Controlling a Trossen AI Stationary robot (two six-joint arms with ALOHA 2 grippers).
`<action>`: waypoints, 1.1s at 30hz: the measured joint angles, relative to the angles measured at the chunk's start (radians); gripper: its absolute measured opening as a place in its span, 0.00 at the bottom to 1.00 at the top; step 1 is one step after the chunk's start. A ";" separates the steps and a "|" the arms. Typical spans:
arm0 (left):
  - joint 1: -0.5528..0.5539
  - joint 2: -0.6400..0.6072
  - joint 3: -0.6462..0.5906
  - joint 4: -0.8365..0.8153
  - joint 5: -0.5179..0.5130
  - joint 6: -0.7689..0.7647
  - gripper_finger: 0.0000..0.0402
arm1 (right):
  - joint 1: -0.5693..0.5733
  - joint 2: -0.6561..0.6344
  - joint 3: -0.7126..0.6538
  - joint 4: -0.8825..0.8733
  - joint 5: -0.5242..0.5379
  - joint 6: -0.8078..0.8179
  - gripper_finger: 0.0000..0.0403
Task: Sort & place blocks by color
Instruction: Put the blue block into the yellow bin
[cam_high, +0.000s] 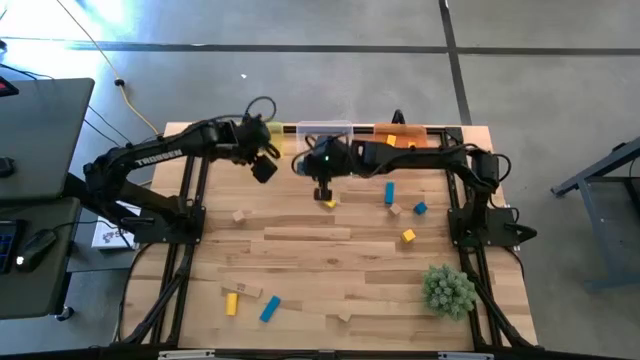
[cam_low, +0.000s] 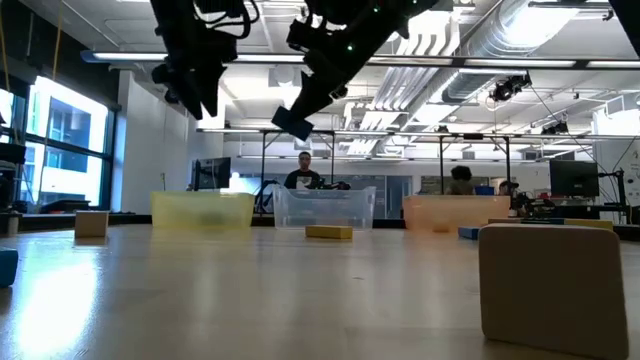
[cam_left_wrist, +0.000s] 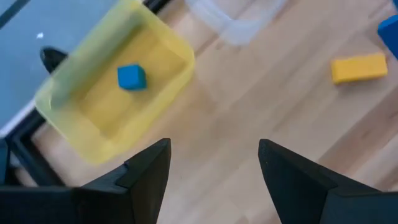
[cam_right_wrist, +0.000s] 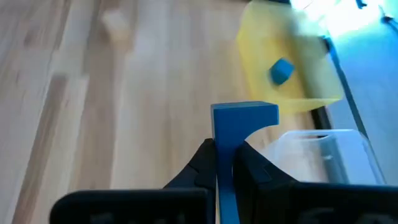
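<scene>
Right gripper (cam_right_wrist: 225, 163) clamped on blue block (cam_right_wrist: 239, 121), raised, heading far-left to yellow bin (cam_right_wrist: 292, 59), which already holds blue. Left gripper (cam_left_wrist: 214, 165) part open, empty, hanging near that bin.

The high view looks down at a slant from well above, taking in the whole wooden table (cam_high: 330, 260) and the grey floor around it. The low view sits at table-top height, facing level across the boards towards the three bins at the far edge and the room behind. Both share the yellow bin (cam_low: 202, 209), the clear bin (cam_low: 324, 207) and the orange bin (cam_low: 442, 211). The left wrist view looks steeply down, close above the yellow bin (cam_left_wrist: 115, 93). The right wrist view faces left and down across the table and catches the same yellow bin (cam_right_wrist: 289, 59) farther off.
</scene>
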 joint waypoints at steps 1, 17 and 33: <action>0.023 0.000 0.000 0.019 0.022 0.025 0.58 | -0.013 0.000 0.000 0.018 -0.007 0.019 0.01; 0.356 0.000 0.000 0.258 0.432 0.278 0.58 | -0.161 0.000 0.000 0.385 -0.034 0.453 0.01; 0.531 0.000 0.000 0.422 0.984 0.235 0.58 | -0.218 0.000 0.000 0.719 -0.171 0.834 0.01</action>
